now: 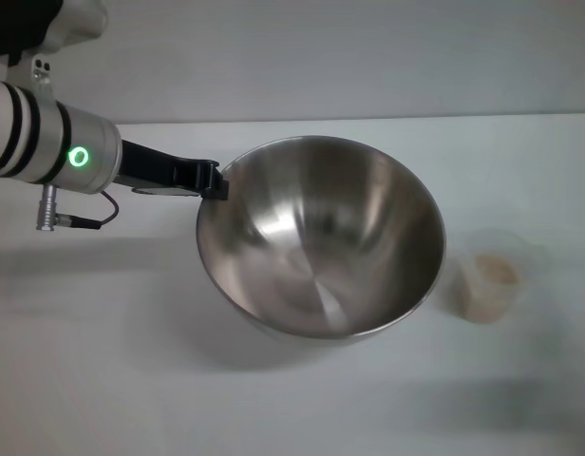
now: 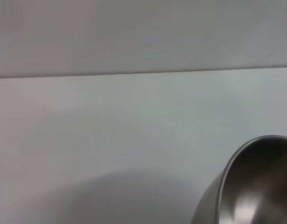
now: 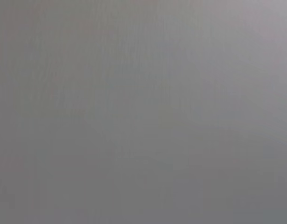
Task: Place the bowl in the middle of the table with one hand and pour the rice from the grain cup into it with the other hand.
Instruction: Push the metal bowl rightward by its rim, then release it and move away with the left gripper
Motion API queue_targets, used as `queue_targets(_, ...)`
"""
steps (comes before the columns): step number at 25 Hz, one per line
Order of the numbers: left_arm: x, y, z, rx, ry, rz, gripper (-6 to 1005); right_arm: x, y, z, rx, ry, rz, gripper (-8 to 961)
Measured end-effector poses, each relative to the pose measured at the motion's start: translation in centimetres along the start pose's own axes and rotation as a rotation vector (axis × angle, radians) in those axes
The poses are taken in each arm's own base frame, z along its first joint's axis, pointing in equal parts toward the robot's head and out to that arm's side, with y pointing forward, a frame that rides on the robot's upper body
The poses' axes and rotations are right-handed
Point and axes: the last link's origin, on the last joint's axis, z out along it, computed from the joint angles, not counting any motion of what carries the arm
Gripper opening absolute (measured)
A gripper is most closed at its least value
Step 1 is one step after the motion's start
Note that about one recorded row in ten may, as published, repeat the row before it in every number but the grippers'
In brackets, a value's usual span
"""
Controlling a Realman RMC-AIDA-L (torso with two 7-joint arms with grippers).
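Note:
The large steel bowl is at the middle of the white table, tilted and lifted, with a shadow beneath it. My left gripper is shut on the bowl's left rim, its arm reaching in from the left. Part of the bowl also shows in the left wrist view. The small clear grain cup stands on the table just right of the bowl, with pale rice inside. My right gripper is out of view; the right wrist view shows only a plain grey surface.
The table's far edge meets a pale wall behind. A cable and connector hang under my left wrist.

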Motion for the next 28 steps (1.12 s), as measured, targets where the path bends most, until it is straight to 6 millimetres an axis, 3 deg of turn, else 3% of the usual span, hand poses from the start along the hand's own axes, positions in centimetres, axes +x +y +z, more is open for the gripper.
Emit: queue_targets(28,-0.8,-0.6,2.4,0.013,-0.002,-0.004,65,0.0,0.0,0.0,0.000,-0.001,-0.002,530)
